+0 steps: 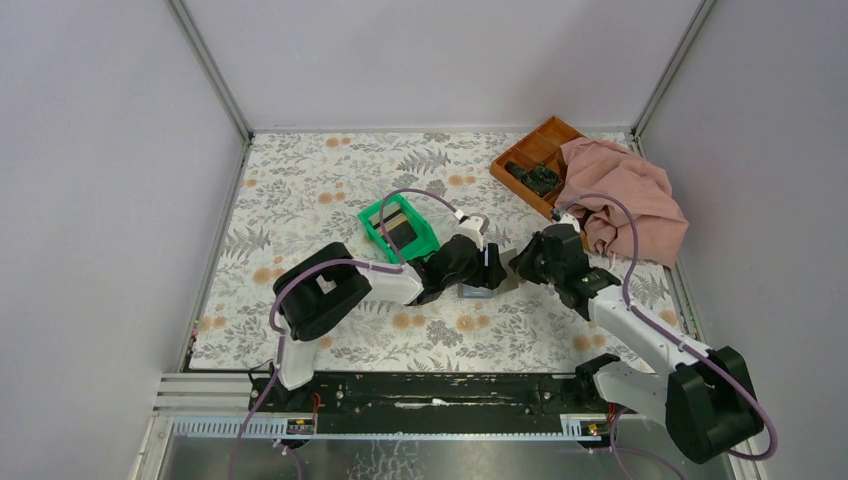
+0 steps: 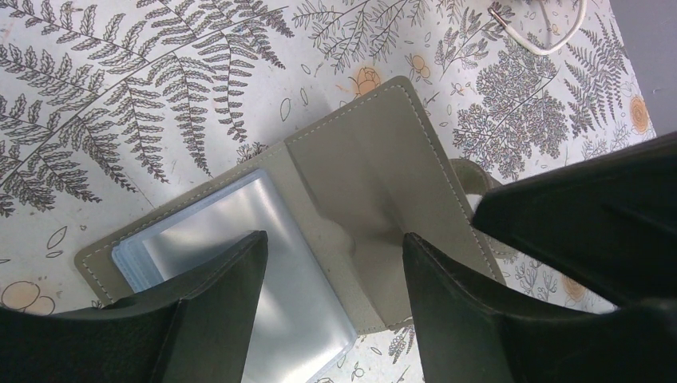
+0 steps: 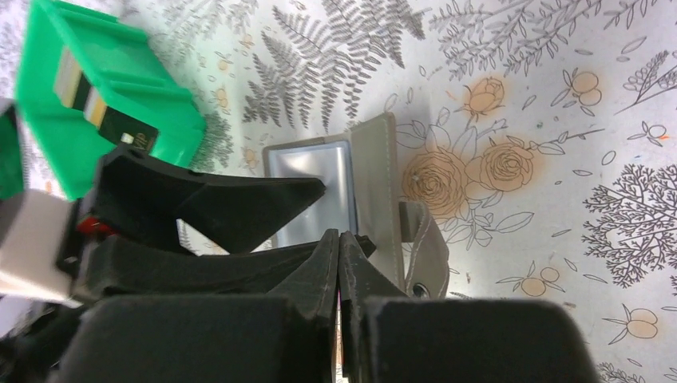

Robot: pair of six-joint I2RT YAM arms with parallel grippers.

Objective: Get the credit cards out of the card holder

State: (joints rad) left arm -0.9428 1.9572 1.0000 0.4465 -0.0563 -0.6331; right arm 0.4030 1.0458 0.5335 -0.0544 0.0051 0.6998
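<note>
In the top view the card holder [image 1: 472, 292] lies on the tabletop [image 1: 300, 200] right under the tips of the left hand [image 1: 483, 273] and the right hand [image 1: 518, 264], which cover most of it. Some credit cards [image 1: 400, 231] stand in the green bin [image 1: 375, 222] behind the left hand.

In the left wrist view the holder lies open between this hand's wide-spread fingers [image 2: 215, 307], which grip nothing. Its clear pocket shines, so I cannot tell if a card remains inside. I judge the cards light, stiff and slippery, best pinched at a free short edge. The holder is soft and would slide unless pinned.

In the right wrist view the right hand's fingers [image 3: 323, 263] are pressed together over the holder's fold. Whether they nip something thin is hidden
</note>
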